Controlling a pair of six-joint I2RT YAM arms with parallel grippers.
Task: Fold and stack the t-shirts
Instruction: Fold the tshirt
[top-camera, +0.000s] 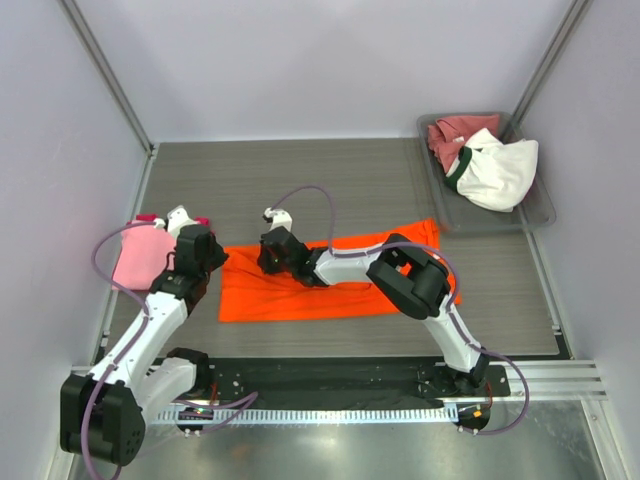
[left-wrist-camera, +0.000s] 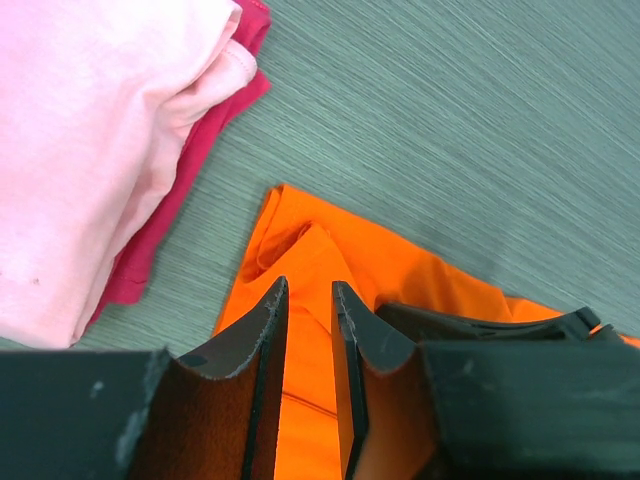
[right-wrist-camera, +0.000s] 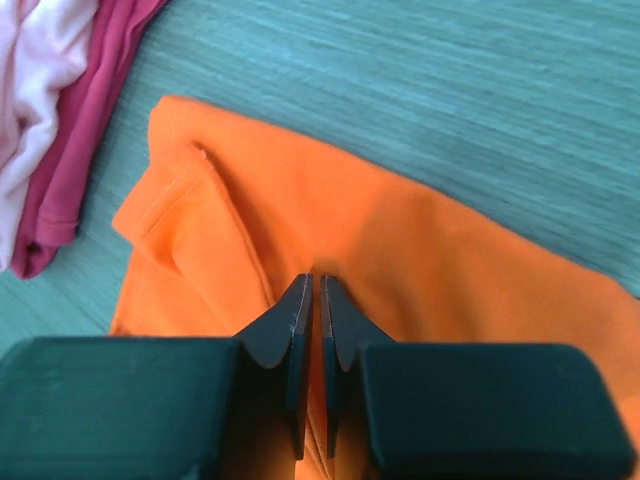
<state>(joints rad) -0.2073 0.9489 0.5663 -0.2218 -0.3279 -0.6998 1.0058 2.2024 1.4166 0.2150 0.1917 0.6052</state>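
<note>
One orange t-shirt (top-camera: 265, 298) is lying flat at frame centre, limp and light. Your right gripper (right-wrist-camera: 310, 282) is pinching its cloth near the left end; your left gripper (left-wrist-camera: 308, 290) is hovering, jaws slightly parted, above the corner you should be taking

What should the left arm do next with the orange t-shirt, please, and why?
Probably lower the left pincer and close it on the left end of the orange t-shirt. Its jaws stand open over that end, while the right pincer, jaws nearly together, sits on the cloth beside it; the shirt lies as a long strip, not yet folded short.
</note>
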